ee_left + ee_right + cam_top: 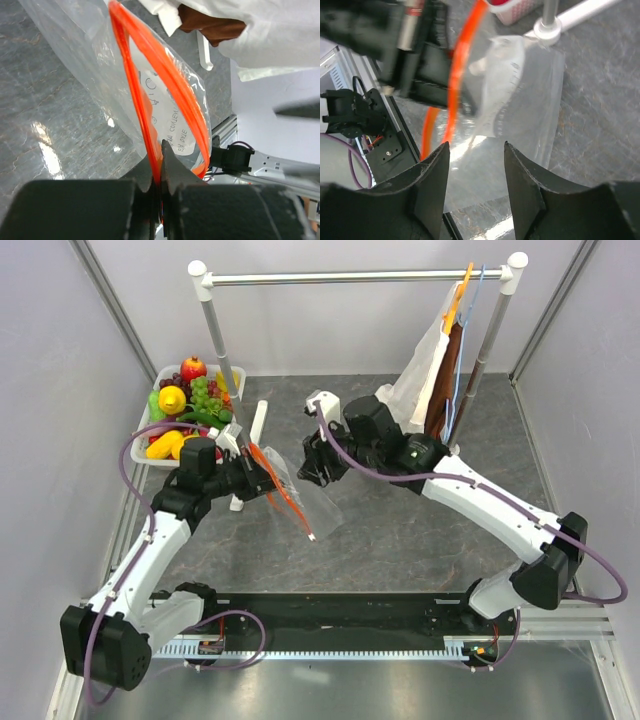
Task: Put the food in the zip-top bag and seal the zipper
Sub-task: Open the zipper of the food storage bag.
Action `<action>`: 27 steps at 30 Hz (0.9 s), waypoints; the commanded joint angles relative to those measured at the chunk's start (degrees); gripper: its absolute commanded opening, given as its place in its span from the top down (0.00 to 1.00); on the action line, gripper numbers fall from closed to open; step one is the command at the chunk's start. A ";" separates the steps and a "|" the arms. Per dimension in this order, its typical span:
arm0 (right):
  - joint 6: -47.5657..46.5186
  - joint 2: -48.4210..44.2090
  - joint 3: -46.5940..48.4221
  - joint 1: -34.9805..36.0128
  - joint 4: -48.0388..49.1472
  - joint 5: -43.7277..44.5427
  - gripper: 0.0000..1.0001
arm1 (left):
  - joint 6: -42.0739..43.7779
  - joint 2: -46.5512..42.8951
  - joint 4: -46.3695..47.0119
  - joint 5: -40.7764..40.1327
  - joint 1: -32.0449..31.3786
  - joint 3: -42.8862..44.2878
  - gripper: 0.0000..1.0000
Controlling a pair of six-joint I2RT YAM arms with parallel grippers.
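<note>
BAG: clear, crinkly zip-top plastic bag [308, 502] hangs above the table between the arms, mouth gaping | FEEL: probably light, limp, slick | HOLD: stiffer orange-red zipper strip [131, 75] | LEFT: left gripper [161, 155] pinched tight on strip | RIGHT: right gripper [475, 150] half-spread, holding nothing, near bag

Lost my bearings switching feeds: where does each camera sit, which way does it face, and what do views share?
Top external: above and behind both white arms, looking down on them and the grey table.
Left wrist: looks along the shut left hand pinching the clear plastic zip-top bag's orange-red zipper.
Right wrist: looks past the open right hand at that bag.
Shared: all show the bag.
</note>
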 commanded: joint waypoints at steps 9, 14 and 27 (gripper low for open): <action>-8.25 4.41 5.14 12.52 0.72 25.13 0.47 | -6.40 4.16 -4.71 -1.46 -0.17 5.72 0.98; -8.07 6.26 5.59 13.22 1.33 25.85 0.45 | -7.10 3.63 -4.18 -1.29 -0.26 5.55 0.98; -13.51 8.99 4.45 18.67 2.56 34.63 0.32 | -8.33 3.54 -3.92 -1.38 -0.26 5.81 0.98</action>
